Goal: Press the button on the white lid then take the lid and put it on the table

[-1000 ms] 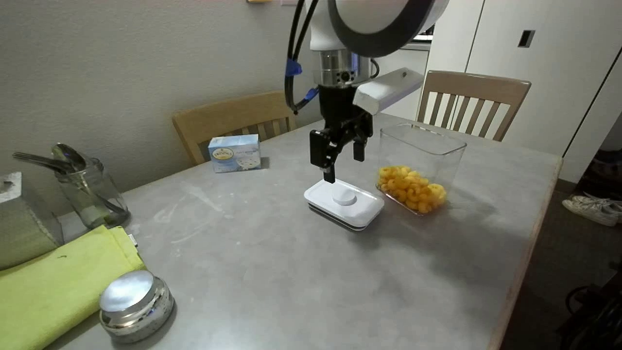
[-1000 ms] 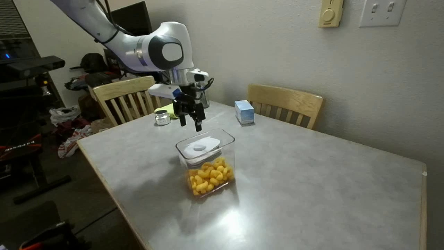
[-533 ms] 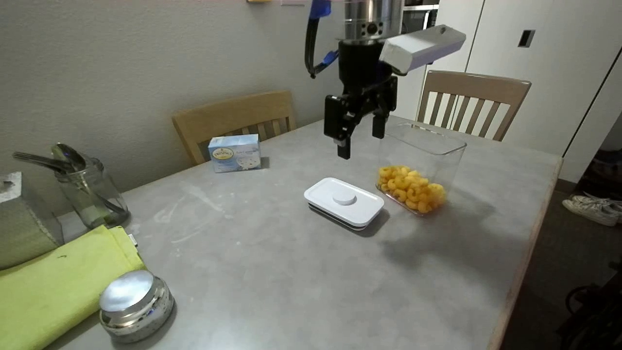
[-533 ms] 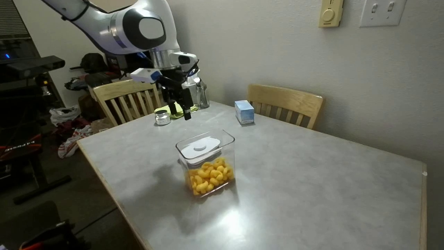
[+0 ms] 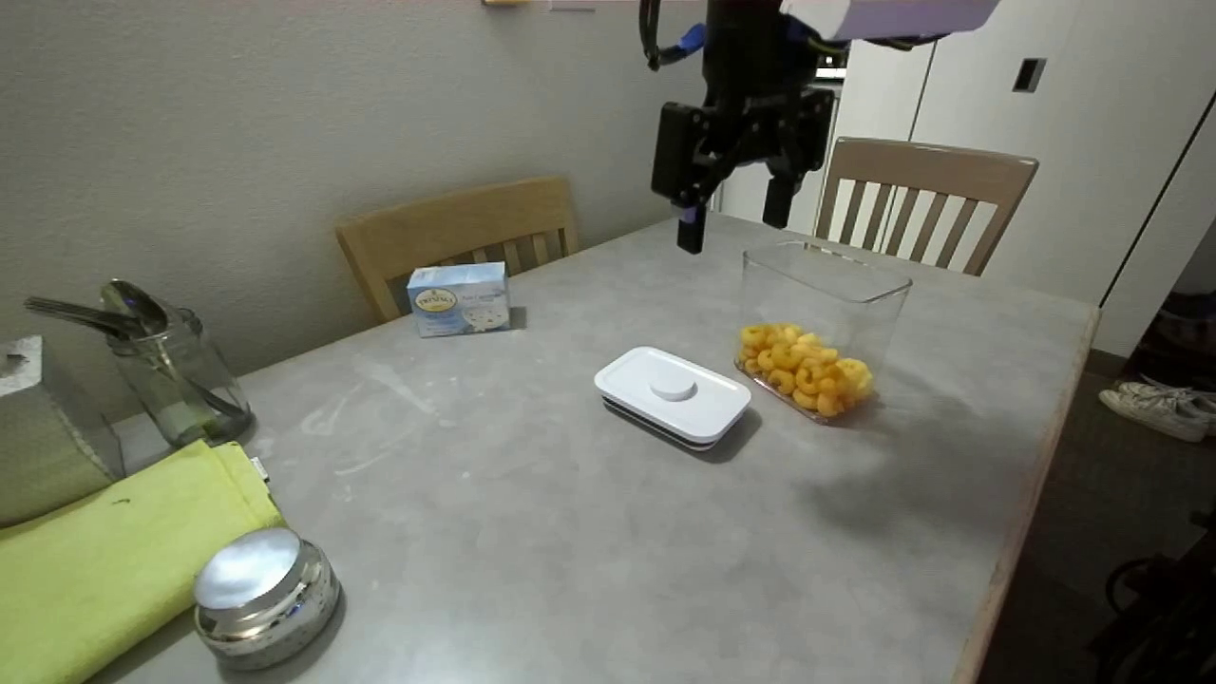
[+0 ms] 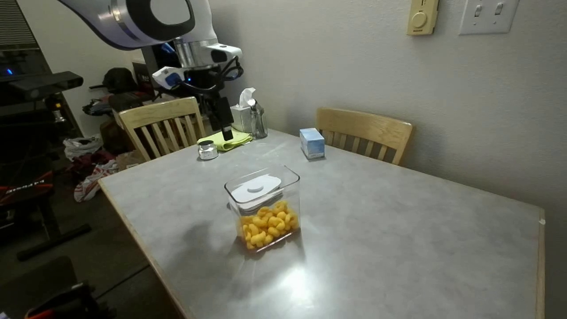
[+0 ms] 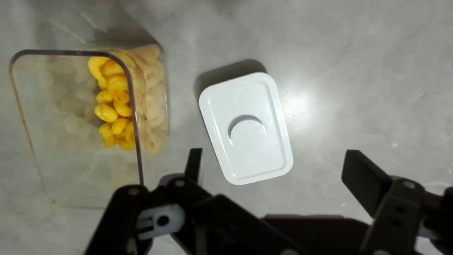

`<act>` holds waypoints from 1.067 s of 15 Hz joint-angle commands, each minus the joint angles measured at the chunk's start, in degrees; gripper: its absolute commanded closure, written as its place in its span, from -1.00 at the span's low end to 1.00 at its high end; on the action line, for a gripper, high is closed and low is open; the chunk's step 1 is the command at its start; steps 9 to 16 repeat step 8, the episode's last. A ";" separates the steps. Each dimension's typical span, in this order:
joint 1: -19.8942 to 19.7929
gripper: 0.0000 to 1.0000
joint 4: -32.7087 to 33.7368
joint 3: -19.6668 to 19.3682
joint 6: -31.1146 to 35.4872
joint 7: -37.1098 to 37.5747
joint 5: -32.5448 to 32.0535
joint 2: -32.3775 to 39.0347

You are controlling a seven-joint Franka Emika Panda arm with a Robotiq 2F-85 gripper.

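The white lid (image 5: pixel 708 410) lies flat on the grey table (image 5: pixel 532 541), with its round button (image 5: pixel 673 383) standing raised in the centre. Through the clear container's wall the lid (image 6: pixel 266 180) shows in an exterior view. My gripper (image 5: pixel 734 218) hangs well above the table, open, nothing between its fingers. From the wrist, the lid (image 7: pixel 260 161) and its button (image 7: pixel 248 134) appear whole, ahead of the spread fingertips and touched by neither.
Close beside the lid stands a clear open container (image 5: pixel 866 301) with yellow puffs (image 5: pixel 807 370) at its bottom. Farther off are a blue tea box (image 5: pixel 461 299), a jar with cutlery (image 5: pixel 185 380), a yellow cloth (image 5: pixel 133 541) and a silver-lidded jar (image 5: pixel 266 598).
From just over the lid, my gripper has risen and drawn away, staying open. The lid and the container rest where they were.
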 commanded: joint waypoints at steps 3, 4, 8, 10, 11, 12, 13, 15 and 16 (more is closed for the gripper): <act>-1.65 -1.00 -4.51 0.14 3.42 3.02 2.96 -4.27; -1.77 -1.00 -4.93 0.16 3.87 3.05 2.67 -4.60; -1.70 -1.00 -2.76 0.49 2.30 2.95 1.98 -3.04; -1.70 -1.00 -2.76 0.49 2.30 2.95 1.98 -3.04; -1.70 -1.00 -2.76 0.49 2.30 2.95 1.98 -3.04; -1.70 -1.00 -2.76 0.49 2.30 2.95 1.98 -3.04; -1.70 -1.00 -2.76 0.49 2.30 2.95 1.98 -3.04; -1.70 -1.00 -2.76 0.49 2.30 2.95 1.98 -3.04; -1.70 -1.00 -2.76 0.49 2.30 2.95 1.98 -3.04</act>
